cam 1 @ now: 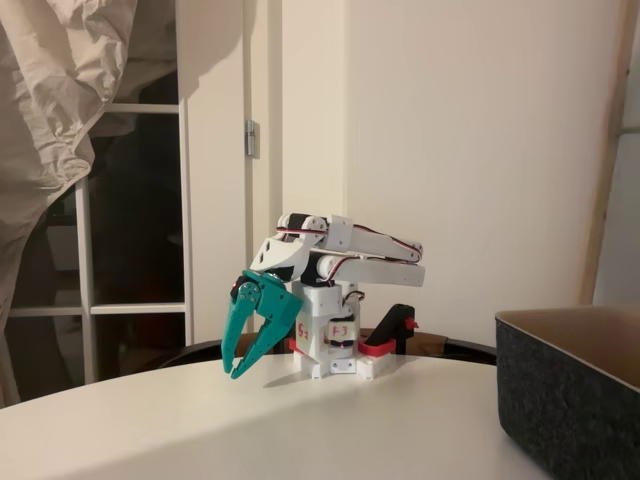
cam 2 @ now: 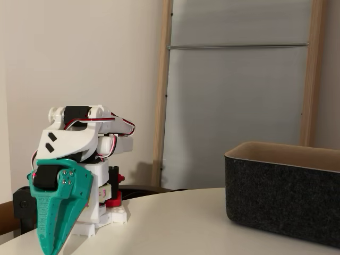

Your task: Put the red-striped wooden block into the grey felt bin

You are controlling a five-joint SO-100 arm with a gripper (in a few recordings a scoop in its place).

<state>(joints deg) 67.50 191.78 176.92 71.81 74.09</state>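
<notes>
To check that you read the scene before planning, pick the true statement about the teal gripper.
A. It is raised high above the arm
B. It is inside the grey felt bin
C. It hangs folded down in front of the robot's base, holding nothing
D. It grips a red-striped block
C. In both fixed views the gripper points down at the table beside the base, fingers empty, well apart from the grey felt bin.

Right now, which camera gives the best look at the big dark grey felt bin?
The fixed view with the wooden ladder frame behind: the dark grey felt bin shows most of its front wall and tan inner rim. In the other fixed view the bin is cut off at the right edge, one corner showing.
</notes>
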